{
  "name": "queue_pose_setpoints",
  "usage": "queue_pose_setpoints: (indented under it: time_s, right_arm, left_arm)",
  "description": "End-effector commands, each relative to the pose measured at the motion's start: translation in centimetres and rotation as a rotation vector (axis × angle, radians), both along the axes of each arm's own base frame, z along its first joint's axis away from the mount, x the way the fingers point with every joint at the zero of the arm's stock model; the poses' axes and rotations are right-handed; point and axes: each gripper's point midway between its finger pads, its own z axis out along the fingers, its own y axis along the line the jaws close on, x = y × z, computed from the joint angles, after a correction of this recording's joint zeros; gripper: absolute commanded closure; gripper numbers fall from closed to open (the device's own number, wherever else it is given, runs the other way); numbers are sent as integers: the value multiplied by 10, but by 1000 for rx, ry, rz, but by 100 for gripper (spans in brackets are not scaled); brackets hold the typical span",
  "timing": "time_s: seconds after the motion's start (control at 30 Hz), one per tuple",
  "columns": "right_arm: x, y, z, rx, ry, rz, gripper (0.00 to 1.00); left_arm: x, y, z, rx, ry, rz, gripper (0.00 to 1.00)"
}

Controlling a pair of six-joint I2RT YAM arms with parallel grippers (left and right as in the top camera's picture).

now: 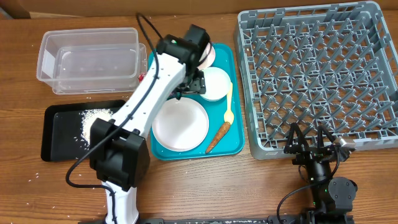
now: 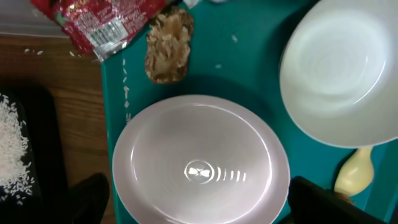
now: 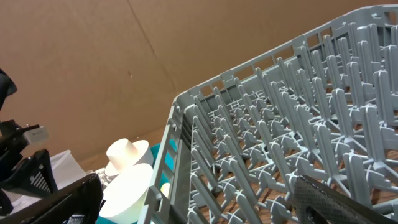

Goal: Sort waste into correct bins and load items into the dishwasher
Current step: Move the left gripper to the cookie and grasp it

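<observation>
My left gripper (image 1: pixel 191 81) (image 2: pixel 199 208) is open and empty, hovering over the teal tray with its fingers above the far edge of the large white plate (image 1: pixel 180 124) (image 2: pixel 199 165). Beside the plate lie the white bowl (image 1: pixel 215 84) (image 2: pixel 339 74), the yellow spoon (image 1: pixel 229 106) (image 2: pixel 356 174) and the carrot (image 1: pixel 217 137). The brown lump (image 2: pixel 169 46) and red wrapper (image 2: pixel 99 22) lie at the tray's far left. The pink dish (image 1: pixel 209 53) is partly hidden by the arm. My right gripper (image 1: pixel 309 144) (image 3: pixel 199 205) is open and empty at the grey dish rack's (image 1: pixel 317 74) (image 3: pixel 280 143) front edge. The napkin is hidden.
The clear tub (image 1: pixel 90 59) stands at the back left. The black tray (image 1: pixel 56 134) in front of it holds white rice (image 1: pixel 93 118) (image 2: pixel 15 149). Loose grains lie on the teal tray (image 1: pixel 239 140) and the wooden table.
</observation>
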Motion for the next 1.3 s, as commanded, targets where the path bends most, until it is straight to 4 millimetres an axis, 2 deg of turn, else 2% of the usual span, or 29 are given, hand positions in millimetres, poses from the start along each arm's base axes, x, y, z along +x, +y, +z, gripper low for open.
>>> queue_pose_setpoints:
  time_s: [0.0,0.1,0.23,0.37,0.47,0.6,0.73,1.0,1.27]
  right_arm:
    - [0,-1,-2,2,-1,-6,0]
    - [0,-1,-2,2,-1,-5,0]
    - [0,-1,-2,2,-1,-5,0]
    - [0,-1,-2,2,-1,-6,0]
    - [0,-1,-2,2,-1,-6,0]
    - [0,-1,-2,2,-1,-6,0]
    - [0,-1,-2,2,-1,-5,0]
    - [0,-1,-2,2,-1,-6,0]
    - [0,-1,-2,2,-1,-6,0]
  left_arm:
    - [22,-10,13,-57,-74,-86,9]
    - [37,-14,15,-43,-129,-186,11]
    - [44,-16,15,-71,-157,-101,19]
    - [51,-14,14,-60,-182,-73,19]
    - [55,-7,5,-9,-181,-61,19]
    - [56,-6,-22,17,-129,-57,18]
    - [59,-2,-37,25,-109,-27,19]
    - [69,25,-43,19,-104,56,20]
    - [64,31,-58,7,-73,69,19]
